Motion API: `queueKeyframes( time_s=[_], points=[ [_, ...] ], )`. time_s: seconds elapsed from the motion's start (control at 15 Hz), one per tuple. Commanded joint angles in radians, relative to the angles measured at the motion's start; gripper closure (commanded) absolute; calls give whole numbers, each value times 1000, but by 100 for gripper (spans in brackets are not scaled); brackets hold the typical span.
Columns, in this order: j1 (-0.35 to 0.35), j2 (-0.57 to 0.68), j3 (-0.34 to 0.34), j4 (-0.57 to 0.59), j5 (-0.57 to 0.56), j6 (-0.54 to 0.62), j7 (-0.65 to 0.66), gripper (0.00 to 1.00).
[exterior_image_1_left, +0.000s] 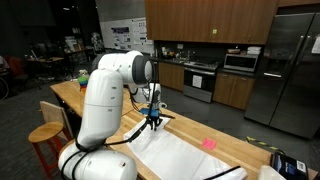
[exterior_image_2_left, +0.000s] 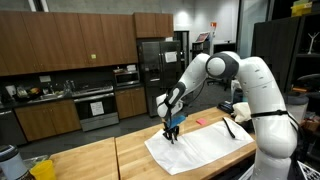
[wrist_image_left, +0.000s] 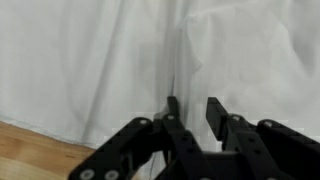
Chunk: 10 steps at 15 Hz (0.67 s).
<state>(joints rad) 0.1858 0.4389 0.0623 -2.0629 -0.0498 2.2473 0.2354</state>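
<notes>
Hangs low, pincer (wrist_image_left: 193, 108) at a narrow gap astride a raised crease in the white cloth (wrist_image_left: 90, 60); cannot tell whether pinched. Spread across the wooden desk (wrist_image_left: 25, 150). Probably light, limp, thin: best taken at that crease or a hem, never flat.

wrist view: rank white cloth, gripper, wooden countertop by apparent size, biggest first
1. white cloth: fills most of the frame.
2. gripper: spans the bottom edge, but it sits right at the lens, so its size is inflated.
3. wooden countertop: only a lower-left corner strip shows.
</notes>
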Motion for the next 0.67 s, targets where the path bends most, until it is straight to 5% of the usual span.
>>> queueKeyframes(
  time_s=[0.0,0.6],
  points=[
    [-4,-39,2,-45,-2,28,-11,94],
    [26,-67,-11,-37,-62,20,24,100]
  ],
)
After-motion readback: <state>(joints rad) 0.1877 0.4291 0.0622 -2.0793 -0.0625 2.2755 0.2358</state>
